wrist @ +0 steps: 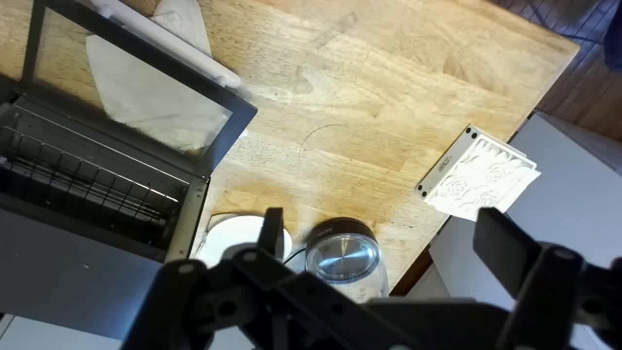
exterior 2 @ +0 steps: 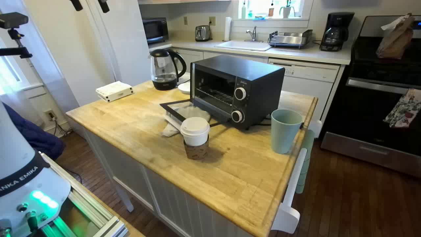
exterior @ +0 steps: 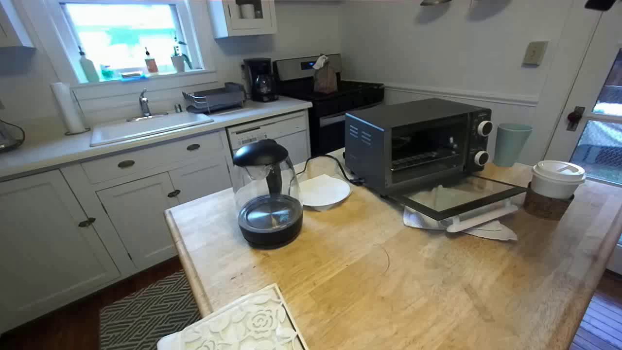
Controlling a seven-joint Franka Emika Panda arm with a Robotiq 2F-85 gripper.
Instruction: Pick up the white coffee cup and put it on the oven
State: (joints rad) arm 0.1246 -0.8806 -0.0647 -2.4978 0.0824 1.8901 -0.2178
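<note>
1. In the wrist view I see my tool (wrist: 381, 218), its two fingers (wrist: 503, 250) wide apart.
2. In both exterior views, the white coffee cup (exterior 2: 195, 138) stands upright on the bench (exterior 2: 230, 176), in front of the oven (exterior 2: 258, 89), near its open door (exterior: 457, 197).
3. I see a lid (exterior 2: 194, 124) on the cup and a brown band (exterior 2: 196, 151) at its bottom.
4. A pale green tumbler (exterior 2: 285, 131) stands near the oven, on the side with the knobs (exterior 2: 240, 93).
5. A glass kettle (exterior: 269, 221) stands off the oven's other side, with a white plate (exterior: 324, 192) between them.
6. A flat white box (exterior 2: 115, 91) is farther from the oven than the kettle.
</note>
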